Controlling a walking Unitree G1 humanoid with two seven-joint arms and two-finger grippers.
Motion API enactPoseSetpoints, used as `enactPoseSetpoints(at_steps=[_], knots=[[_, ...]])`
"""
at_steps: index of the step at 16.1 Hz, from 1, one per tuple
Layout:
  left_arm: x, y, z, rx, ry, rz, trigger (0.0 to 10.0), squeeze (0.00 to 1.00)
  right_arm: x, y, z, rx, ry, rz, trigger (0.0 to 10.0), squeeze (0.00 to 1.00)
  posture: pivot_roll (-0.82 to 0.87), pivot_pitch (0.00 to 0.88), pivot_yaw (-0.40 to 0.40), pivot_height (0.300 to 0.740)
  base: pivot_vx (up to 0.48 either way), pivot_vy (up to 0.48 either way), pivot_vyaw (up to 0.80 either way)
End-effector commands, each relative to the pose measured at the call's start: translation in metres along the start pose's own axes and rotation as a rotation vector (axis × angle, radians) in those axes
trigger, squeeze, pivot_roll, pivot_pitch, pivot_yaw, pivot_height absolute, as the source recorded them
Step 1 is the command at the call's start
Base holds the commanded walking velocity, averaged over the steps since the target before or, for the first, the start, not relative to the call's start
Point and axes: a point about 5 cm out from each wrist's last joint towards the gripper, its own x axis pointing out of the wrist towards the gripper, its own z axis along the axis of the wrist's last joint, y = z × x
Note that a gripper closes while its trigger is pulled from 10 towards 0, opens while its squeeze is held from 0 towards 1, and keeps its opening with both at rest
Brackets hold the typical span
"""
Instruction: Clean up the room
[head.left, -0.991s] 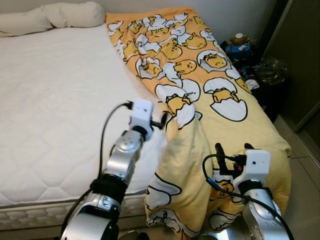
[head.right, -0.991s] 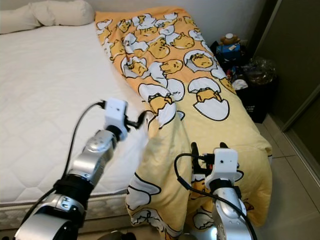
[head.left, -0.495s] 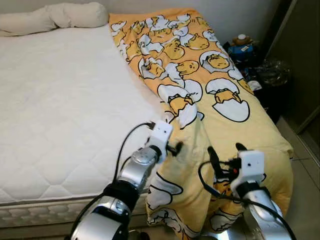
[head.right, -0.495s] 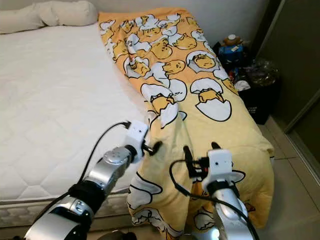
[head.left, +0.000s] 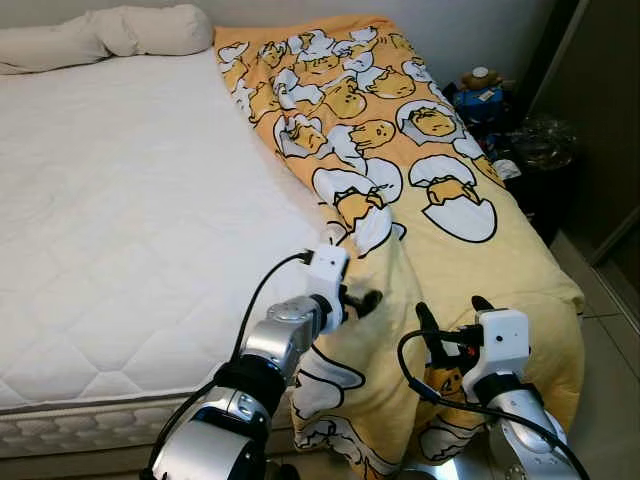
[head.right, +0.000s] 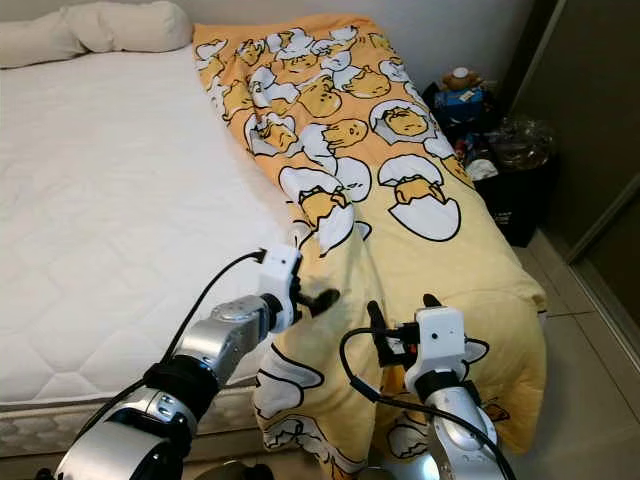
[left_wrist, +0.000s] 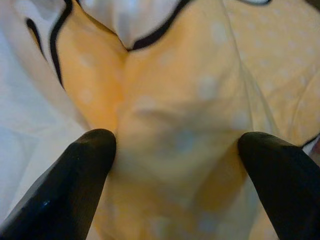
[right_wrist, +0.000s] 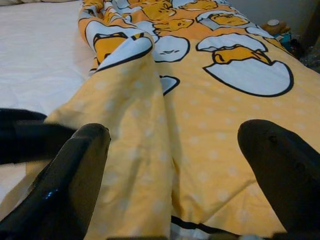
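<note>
Left gripper (head.left: 362, 298) is positioned at the foot end of the bed, at the inner edge of the blanket (head.left: 420, 190) where the fabric bunches into a ridge. Its two black fingers (left_wrist: 75, 185) are spread wide, and the yellow fabric sits in the gap between them (left wrist view); the jaws are not closed on it.

Right gripper (head.left: 452, 322) hovers higher and further to the robot's right, in front of the part of the blanket that hangs over the foot of the bed. Its fingers (right_wrist: 280, 165) are also spread wide, with nothing clamped between them.

Blanket: yellow, printed with white eggshell cartoon figures outlined in black. It lies along the right side of the mattress (head.left: 120, 200) as a long strip. Its long axis runs from the head of the bed, by the far wall, to the foot nearest the robot, tilted slightly so the far end sits further left. The near end drapes over the mattress corner toward the floor. The left edge is folded and rumpled (most of all near the left gripper).

Bare white quilted mattress occupies the left side. A cream pillow (head.left: 110, 32) lies across its head end. Dark bags and a small soft toy (head.left: 480, 82) stand beside the bed on the right.
</note>
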Motion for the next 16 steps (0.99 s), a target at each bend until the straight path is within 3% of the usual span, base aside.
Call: enactPoseSetpoints(at_steps=[1,3,4,7,8,12,16], knots=[[0.003,-0.01,-0.006,0.074,0.022,-0.034,10.0,0.0,0.002,0.002,0.004,0.01,-0.007,0.013,10.0,0.0,-0.26,0.053,0.079,0.736,0.0,0.0,0.0],[0.004,-0.017,-0.012,0.169,0.016,-0.05,10.0,0.0,0.004,0.003,0.005,0.009,-0.01,0.016,10.0,0.0,-0.26,0.052,0.078,0.736,0.0,0.0,0.0],[0.005,-0.021,-0.017,0.205,0.007,-0.067,0.0,0.0,0.006,0.003,0.007,0.005,-0.016,0.02,10.0,0.0,-0.26,0.05,0.077,0.736,0.0,0.0,0.0],[0.006,-0.024,-0.022,0.219,-0.021,-0.051,0.0,0.0,0.009,0.002,0.009,-0.001,-0.022,0.027,10.0,0.0,-0.26,0.04,0.073,0.736,0.0,0.0,0.0],[0.007,-0.023,-0.02,0.163,-0.036,-0.033,0.0,0.0,0.01,0.002,0.009,-0.006,-0.021,0.033,10.0,0.0,-0.26,0.035,0.072,0.736,0.0,0.0,0.0],[0.008,-0.018,-0.013,0.107,-0.08,0.009,0.0,0.0,0.012,0.002,0.009,-0.009,-0.021,0.035,10.0,0.0,-0.26,0.028,0.074,0.736,0.0,0.0,0.0],[0.007,-0.002,-0.006,-0.057,-0.114,0.085,0.0,0.0,0.013,0.004,0.008,-0.007,-0.016,0.042,10.0,0.0,-0.26,0.02,0.074,0.736,0.0,0.0,0.0]])
